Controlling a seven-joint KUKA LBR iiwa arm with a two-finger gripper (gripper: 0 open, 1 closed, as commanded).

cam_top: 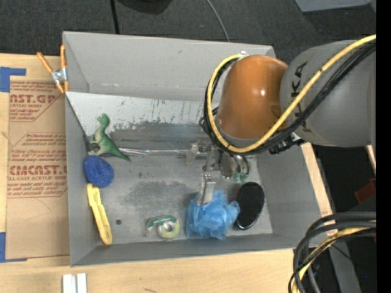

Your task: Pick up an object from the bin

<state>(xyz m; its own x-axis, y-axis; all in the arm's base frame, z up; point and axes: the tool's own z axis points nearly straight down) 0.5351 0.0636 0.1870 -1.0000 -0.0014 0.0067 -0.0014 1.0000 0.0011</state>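
**Bin, grey metal: contents and robot parts**

1. Hand: low over the right half of the floor, under the arm's orange cover. Its tip meets the upper left edge of item 2. Whether it is released, clenched or grasping cannot be told.
2. Crumpled light-blue wad: cloth or film, which of them is unclear. It lies near the front wall, right of centre, directly below the hand. This is the thing nearest the hand.
3. Black oval object: smooth and glossy, lying flat just beside the wad on its right.
4. Small green-and-white ring-shaped item: by the front wall, just left of the wad and apart from it.
5. Yellow curved strip: banana-like, lying along the left wall.
6. Dark-blue ball: rough-surfaced, by the left wall, above the strip.
7. Green toy dinosaur: upper left, just above the ball, well apart from the hand.
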